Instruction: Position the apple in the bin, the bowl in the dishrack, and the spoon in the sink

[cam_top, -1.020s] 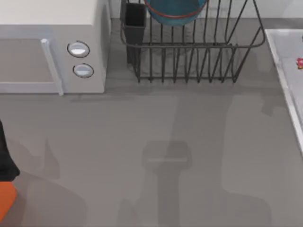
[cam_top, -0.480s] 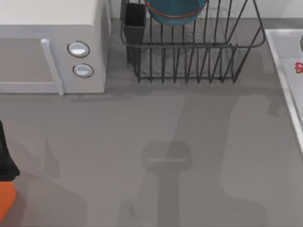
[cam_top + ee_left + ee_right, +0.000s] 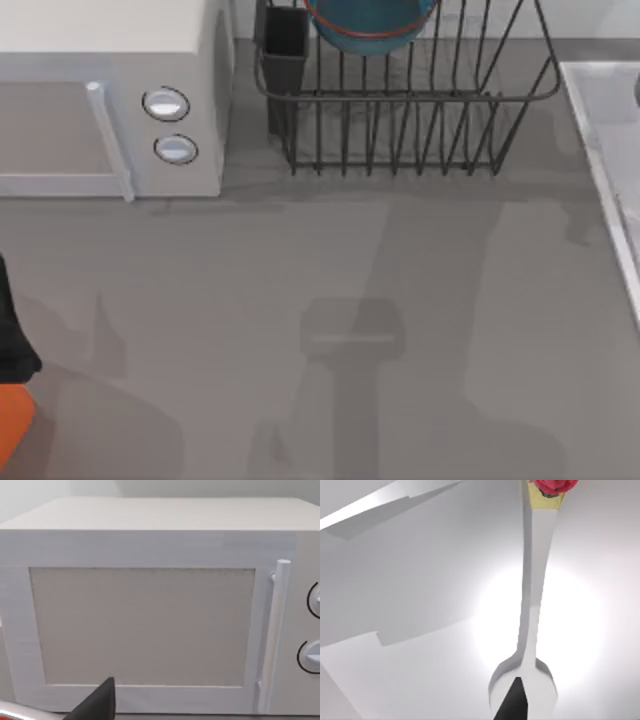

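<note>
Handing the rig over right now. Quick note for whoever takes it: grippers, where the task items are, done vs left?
Left gripper: low in front of the microwave, parked.
Right gripper: over the sink, directly above the spoon, which lies along the basin floor.
Bowl: sits in the dishrack, done.
Spoon: appears to be in the sink, done if released.
Left: the apple; locate it and the bin.

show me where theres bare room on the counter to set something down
Free: the wide grey table in front of the microwave and dishrack, up to the sink rim at right. Crowded: the back row, where the bowl sits in the dishrack.
</note>
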{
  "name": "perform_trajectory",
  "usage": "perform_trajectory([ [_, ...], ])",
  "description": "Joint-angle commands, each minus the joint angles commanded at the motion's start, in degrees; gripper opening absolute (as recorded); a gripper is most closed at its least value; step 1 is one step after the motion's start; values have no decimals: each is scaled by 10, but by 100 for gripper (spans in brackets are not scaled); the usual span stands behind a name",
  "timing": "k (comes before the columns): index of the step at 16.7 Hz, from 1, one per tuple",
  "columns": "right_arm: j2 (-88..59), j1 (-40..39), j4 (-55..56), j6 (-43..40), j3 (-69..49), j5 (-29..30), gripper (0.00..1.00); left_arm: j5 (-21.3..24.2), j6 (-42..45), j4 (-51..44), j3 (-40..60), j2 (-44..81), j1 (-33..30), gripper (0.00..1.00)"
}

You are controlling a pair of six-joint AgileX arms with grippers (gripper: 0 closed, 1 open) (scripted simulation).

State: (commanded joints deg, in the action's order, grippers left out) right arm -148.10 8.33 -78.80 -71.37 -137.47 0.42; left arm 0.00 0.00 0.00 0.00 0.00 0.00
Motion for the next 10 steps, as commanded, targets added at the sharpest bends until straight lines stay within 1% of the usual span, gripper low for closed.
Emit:
perform_trajectory([
  [4,0,0,0,0,0,0,98,0,0,0,0,0,0,100],
  [5,0,0,0,0,0,0,100,0,0,0,0,0,0,100],
  [10,0,0,0,0,0,0,100,0,0,0,0,0,0,100],
])
